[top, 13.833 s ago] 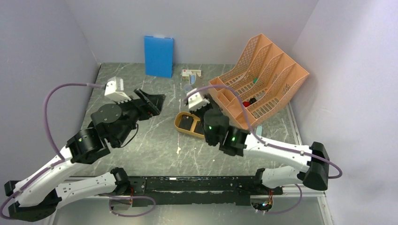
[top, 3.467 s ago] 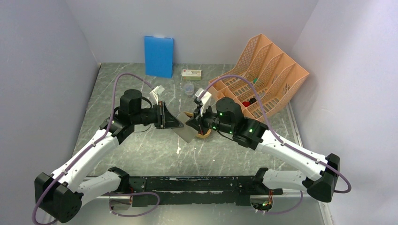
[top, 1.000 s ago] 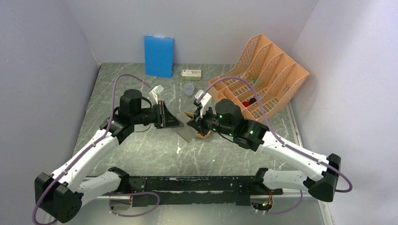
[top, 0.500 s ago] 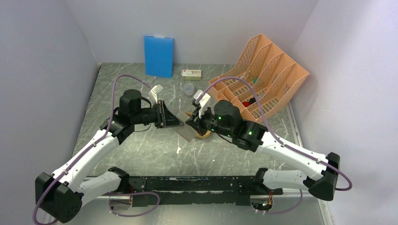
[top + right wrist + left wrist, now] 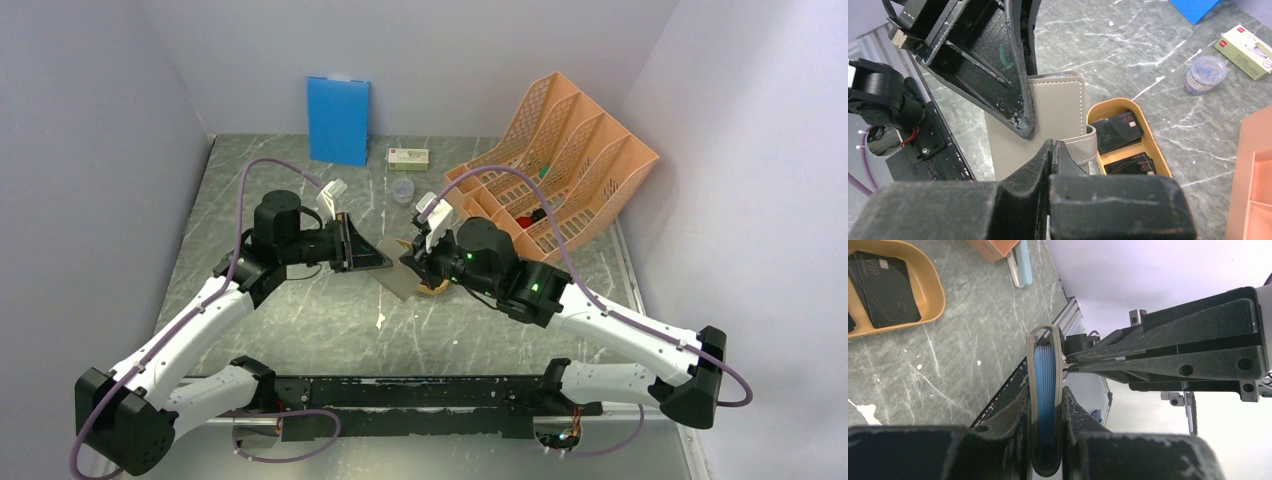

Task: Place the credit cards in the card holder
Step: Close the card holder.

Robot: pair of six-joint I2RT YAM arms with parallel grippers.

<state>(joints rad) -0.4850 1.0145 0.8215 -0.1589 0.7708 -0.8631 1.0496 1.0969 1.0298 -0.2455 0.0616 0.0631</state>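
Note:
My left gripper (image 5: 1046, 440) is shut on the card holder (image 5: 1045, 390), a grey case seen edge-on with blue pockets inside. In the top view the card holder (image 5: 398, 281) hangs well above the table between both arms. My right gripper (image 5: 1052, 143) is shut, its tips against the case's grey face (image 5: 1058, 107) next to the strap (image 5: 1089, 145). No card shows past its tips. The right gripper (image 5: 1068, 366) meets the case's flat face. Two stacks of black credit cards (image 5: 1118, 131) lie in the mustard tray (image 5: 1154, 152), and the credit cards (image 5: 885, 287) also show in the left wrist view.
An orange file rack (image 5: 555, 165) stands at the back right. A blue board (image 5: 338, 120) leans on the back wall. A small box (image 5: 408, 156) and a clear jar (image 5: 402, 190) sit behind the tray (image 5: 434, 290). Walls close in on both sides.
The right arm has crept a little toward the case. The left arm has come down and its gripper has closed on the case.

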